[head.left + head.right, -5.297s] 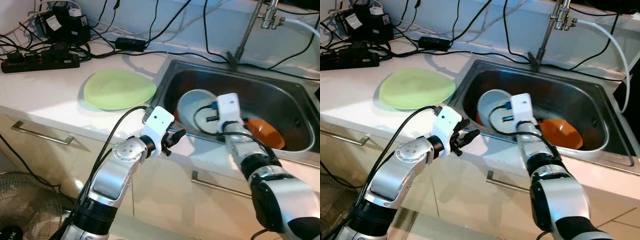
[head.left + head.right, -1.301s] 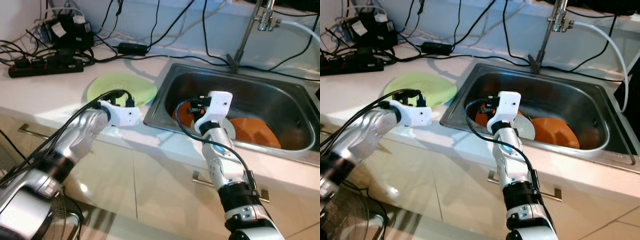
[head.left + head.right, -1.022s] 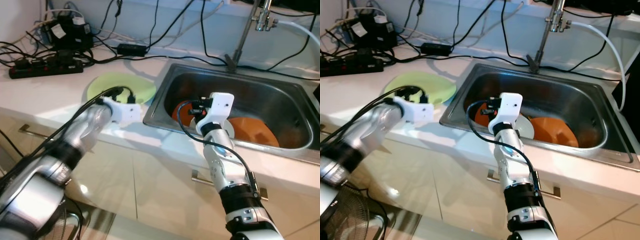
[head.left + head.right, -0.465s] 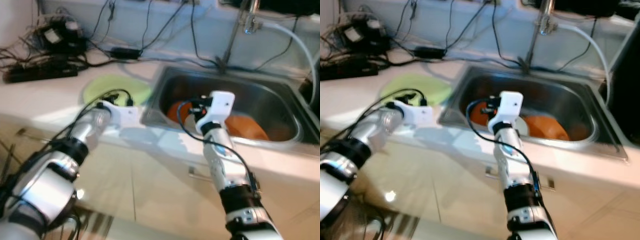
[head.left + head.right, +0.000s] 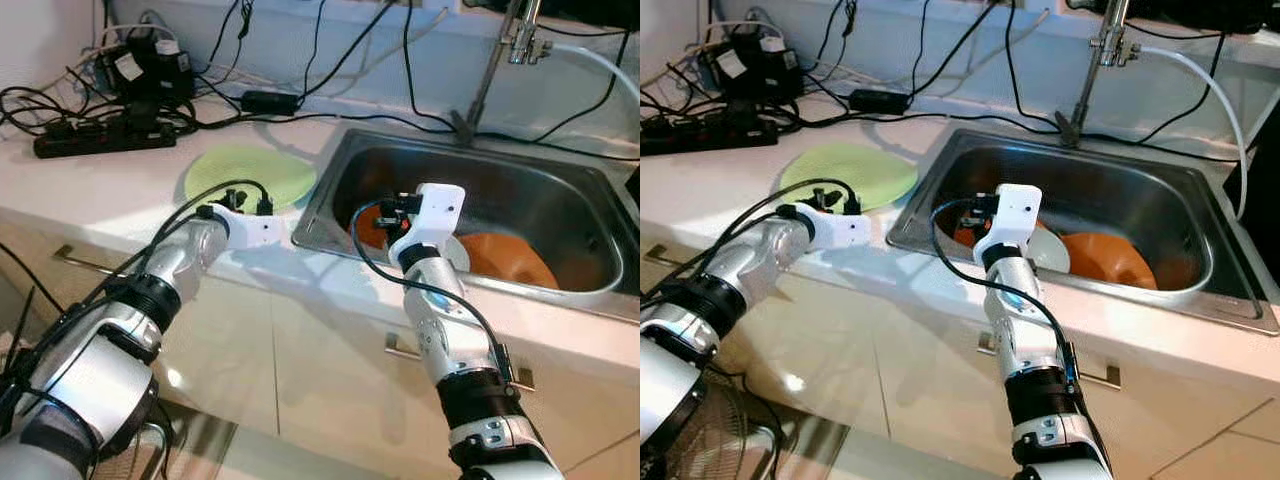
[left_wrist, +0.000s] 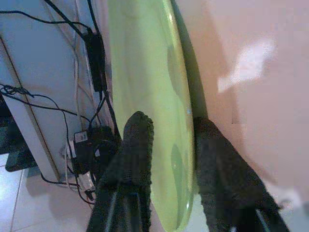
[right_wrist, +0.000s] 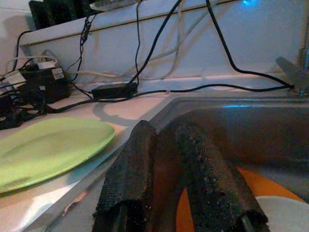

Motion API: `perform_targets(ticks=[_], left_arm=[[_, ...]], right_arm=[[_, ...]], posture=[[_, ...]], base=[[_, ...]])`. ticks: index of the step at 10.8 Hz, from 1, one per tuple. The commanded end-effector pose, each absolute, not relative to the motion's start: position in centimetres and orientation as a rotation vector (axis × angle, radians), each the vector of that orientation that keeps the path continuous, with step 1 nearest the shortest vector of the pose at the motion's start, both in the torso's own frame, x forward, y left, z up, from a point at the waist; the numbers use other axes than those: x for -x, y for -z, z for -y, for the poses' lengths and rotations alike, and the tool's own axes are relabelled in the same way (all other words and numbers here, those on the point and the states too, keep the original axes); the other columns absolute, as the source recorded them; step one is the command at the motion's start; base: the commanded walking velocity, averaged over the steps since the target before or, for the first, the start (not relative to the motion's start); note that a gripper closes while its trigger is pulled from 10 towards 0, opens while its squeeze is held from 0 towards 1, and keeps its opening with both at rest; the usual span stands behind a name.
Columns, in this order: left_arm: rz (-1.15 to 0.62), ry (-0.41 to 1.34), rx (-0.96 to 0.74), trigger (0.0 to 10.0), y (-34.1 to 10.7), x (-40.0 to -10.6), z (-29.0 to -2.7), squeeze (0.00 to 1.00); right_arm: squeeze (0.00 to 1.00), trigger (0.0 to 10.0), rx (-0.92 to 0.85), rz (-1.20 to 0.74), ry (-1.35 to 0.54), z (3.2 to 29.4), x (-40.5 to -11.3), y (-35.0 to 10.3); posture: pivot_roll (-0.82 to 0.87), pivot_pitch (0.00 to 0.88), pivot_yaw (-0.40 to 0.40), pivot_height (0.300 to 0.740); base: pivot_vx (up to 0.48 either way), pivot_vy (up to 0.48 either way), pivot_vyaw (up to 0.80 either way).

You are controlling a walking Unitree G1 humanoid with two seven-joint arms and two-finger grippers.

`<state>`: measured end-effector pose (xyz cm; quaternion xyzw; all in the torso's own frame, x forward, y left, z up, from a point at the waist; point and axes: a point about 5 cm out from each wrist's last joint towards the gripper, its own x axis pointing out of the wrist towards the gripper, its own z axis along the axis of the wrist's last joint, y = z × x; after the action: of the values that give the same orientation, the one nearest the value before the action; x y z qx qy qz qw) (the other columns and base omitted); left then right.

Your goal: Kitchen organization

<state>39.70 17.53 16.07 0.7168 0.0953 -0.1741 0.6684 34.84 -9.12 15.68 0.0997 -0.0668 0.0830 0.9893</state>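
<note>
Basically L gripper jaws apart, straddling green plate rim on worktop, likely prepping a lift. R gripper jaws nearly together, empty, above sink dishes.

A black power strip lies at the back left of the white surface, with a black adapter box behind it and a tangle of black cables trailing along the wall. A small black power brick sits among them. A chrome tap rises behind the basin. 2 metal drawer handles show on the cabinet fronts below.
</note>
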Motion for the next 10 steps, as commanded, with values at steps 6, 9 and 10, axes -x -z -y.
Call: perform_targets(ticks=[6, 9, 10], left_arm=[[-0.375, 0.461, -1.618, 0.0, -12.40, -38.31, -19.26, 0.00], [-0.342, 0.429, -1.620, 0.0, -12.64, -38.29, -19.52, 0.00], [-0.319, 0.404, -1.623, 0.0, -12.79, -38.29, -19.69, 0.00]], right_arm=[[0.00, 10.0, -0.204, 0.118, -0.153, 9.46, -34.83, -15.57], [0.00, 10.0, -0.202, 0.114, -0.156, 9.39, -34.91, -15.51], [0.00, 10.0, -0.203, 0.114, -0.157, 9.34, -34.93, -15.51]], posture=[[0.22, 0.044, -0.040, 0.740], [0.23, 0.039, -0.043, 0.740], [0.23, 0.038, -0.042, 0.740]], base=[[0.000, 0.000, 0.00], [0.000, 0.000, 0.00], [0.000, 0.000, 0.00]])
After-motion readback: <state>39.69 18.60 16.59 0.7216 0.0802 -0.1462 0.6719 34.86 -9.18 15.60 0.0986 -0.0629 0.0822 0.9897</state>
